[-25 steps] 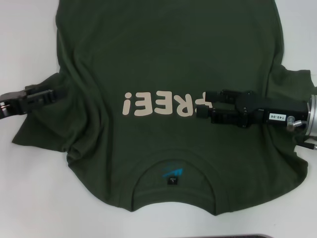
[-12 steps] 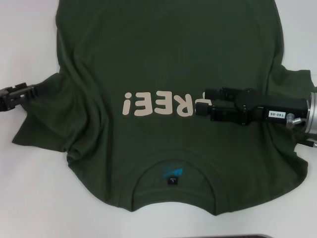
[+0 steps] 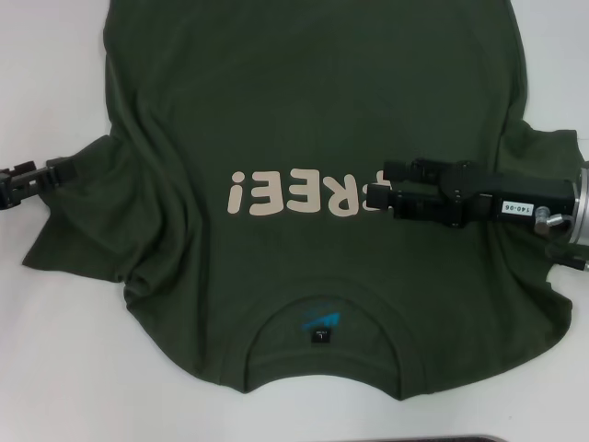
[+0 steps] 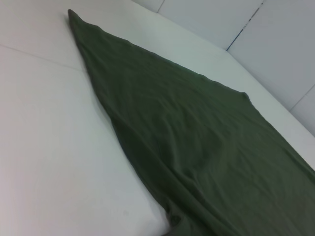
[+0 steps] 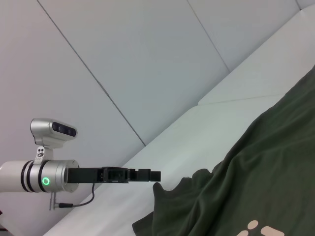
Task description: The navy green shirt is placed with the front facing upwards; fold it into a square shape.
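- White table (image 3: 55,368): flat, matte surface.
- Navy green shirt (image 3: 313,110): lies directly on the table, front up, cream lettering across the chest, collar toward the near edge, left sleeve rumpled.

The navy green shirt (image 3: 313,166) is viewed steeply from overhead by the head camera. Low, close, oblique views are given by both wrist cameras. The left gripper (image 5: 147,175) is shared with the right wrist view.

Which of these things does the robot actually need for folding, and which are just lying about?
For the job:
navy green shirt
right gripper, over the chest lettering
left gripper, at the sleeve's edge

Just there:
white table
dark object at the near edge
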